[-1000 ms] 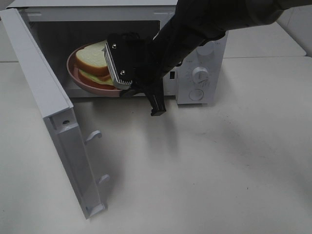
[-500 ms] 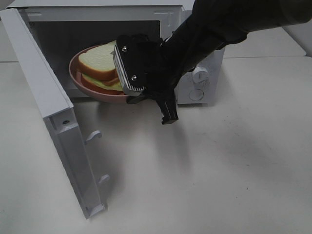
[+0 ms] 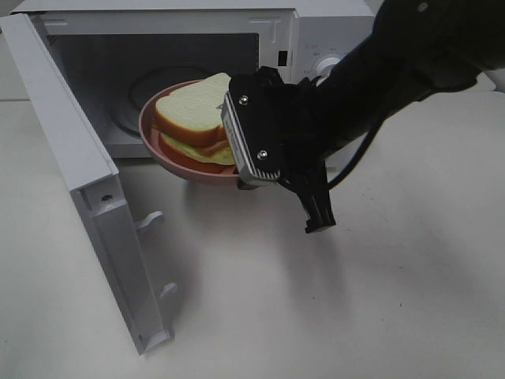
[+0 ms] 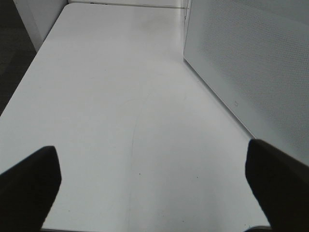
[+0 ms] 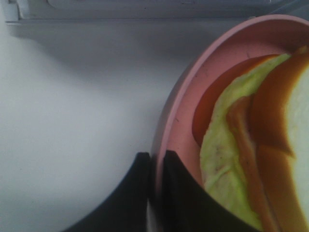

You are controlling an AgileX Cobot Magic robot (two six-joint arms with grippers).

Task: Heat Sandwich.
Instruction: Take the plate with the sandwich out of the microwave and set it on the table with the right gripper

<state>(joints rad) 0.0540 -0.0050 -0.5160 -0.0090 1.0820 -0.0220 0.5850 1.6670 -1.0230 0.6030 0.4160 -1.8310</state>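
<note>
In the high view the white microwave [image 3: 316, 31] fills the upper part of the frame on the pale desk [image 3: 355, 300], and its door [image 3: 79, 189] swings open toward the lower left. The right gripper [image 3: 237, 180] reaches in from the upper right, and its jaws pinch the near rim of the round pink plate [image 3: 170, 154], holding it at the mouth of the oven cavity, centre-left of the frame. The sandwich [image 3: 193, 118] lies on that plate: white, tan-crusted slices stacked with yellow-green and reddish filling showing at the edge.

The right wrist view shows the two dark fingers [image 5: 176, 193] pressed together on the plate's [image 5: 178, 121] rim at the lower centre, with the sandwich [image 5: 241, 145] filling the right side.

In the left wrist view the left gripper [image 4: 154, 183] has its jaws spread wide over bare desk [image 4: 120, 96], one dark fingertip at each lower corner, with the microwave's perforated side [image 4: 251, 58] at the upper right.
</note>
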